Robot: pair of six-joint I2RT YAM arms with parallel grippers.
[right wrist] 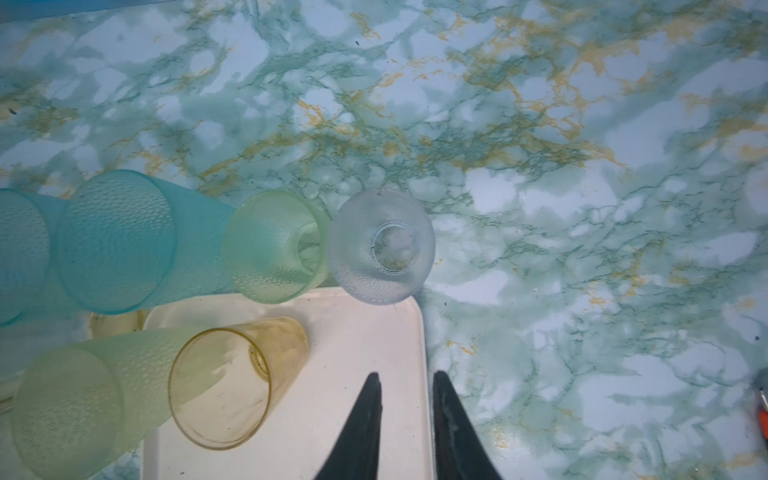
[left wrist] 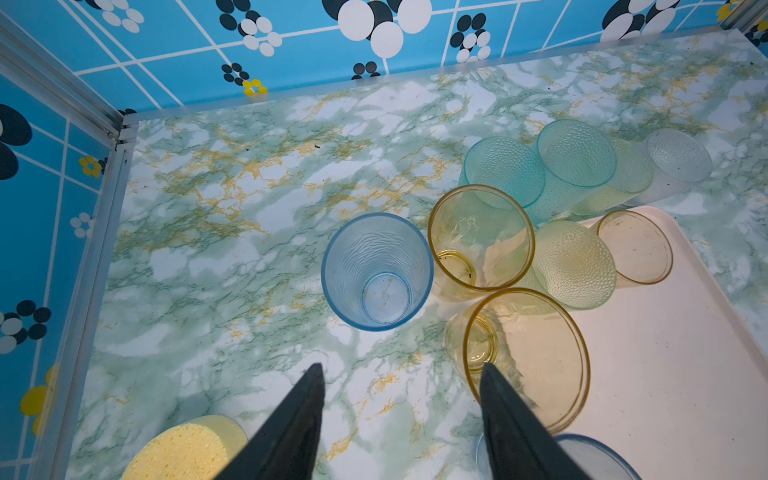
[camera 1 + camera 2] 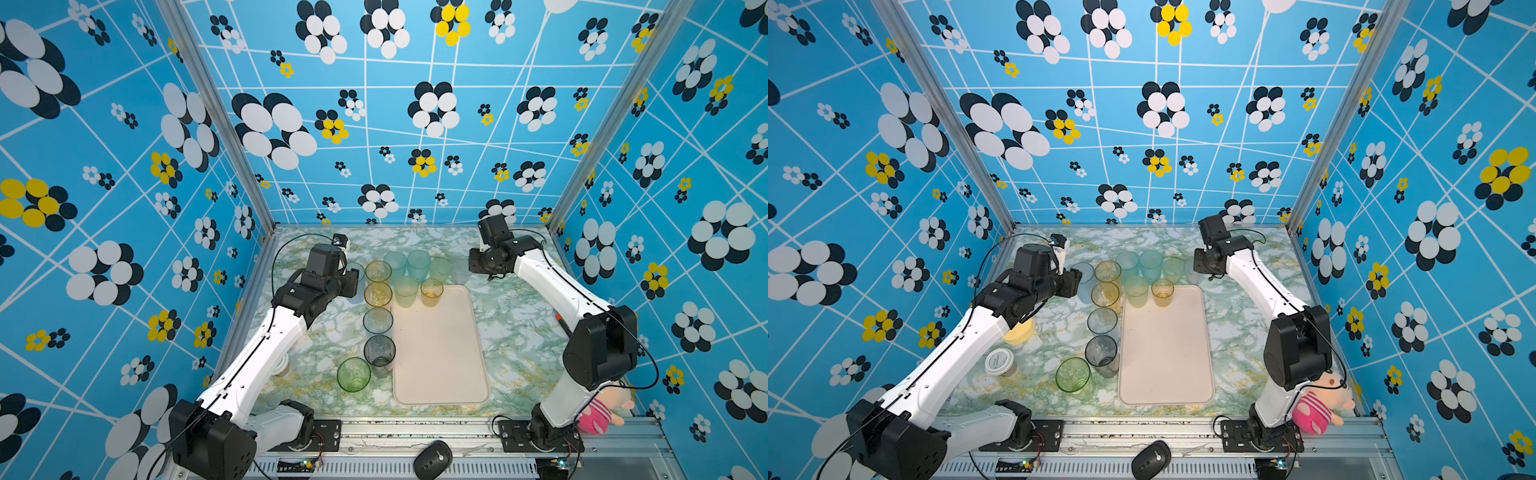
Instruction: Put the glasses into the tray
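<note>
Kim: Where the left arm works, what's on the table (image 3: 316,361)?

Raj: Far left, a yellow sponge disc (image 3: 1017,332). A white round lid (image 3: 999,361) sits nearer the front. Both are on the marble. The left gripper (image 2: 401,368) is above the table with its jaws well apart and nothing between them. The blue glass (image 2: 377,272) stands upright just ahead of the fingertips, not touching.

Kim: Next over?

Raj: A column of upright glasses beside the tray's left rim. Back to front: rear amber glass (image 3: 378,272), second amber glass (image 3: 378,294), bluish clear glass (image 3: 377,320), smoky grey glass (image 3: 379,351). The green glass (image 3: 353,375) sits just left of the grey one, nearest the front. All are off the tray.

Kim: Tray?

Raj: The tray (image 3: 440,374) is mostly bare. The small amber glass (image 1: 224,386) stands inside near the far rim. The yellow-green glass (image 1: 66,407) is at the far left corner; can't tell if it's fully inside the rim.

Kim: Behind it?

Raj: A row on the marble: far teal glass (image 3: 395,262), near teal glass (image 1: 114,241), pale green glass (image 1: 274,245), clear dimpled glass (image 1: 382,245). The clear one is just off the tray's far right corner, against the pale green.

Kim: Right arm?

Raj: The right gripper (image 1: 407,374) is over the tray's right rim. Its jaws have a narrow gap and hold nothing. The clear dimpled glass is ahead of them, apart. A pink plush toy (image 3: 602,413) sits by that arm's base.
</note>
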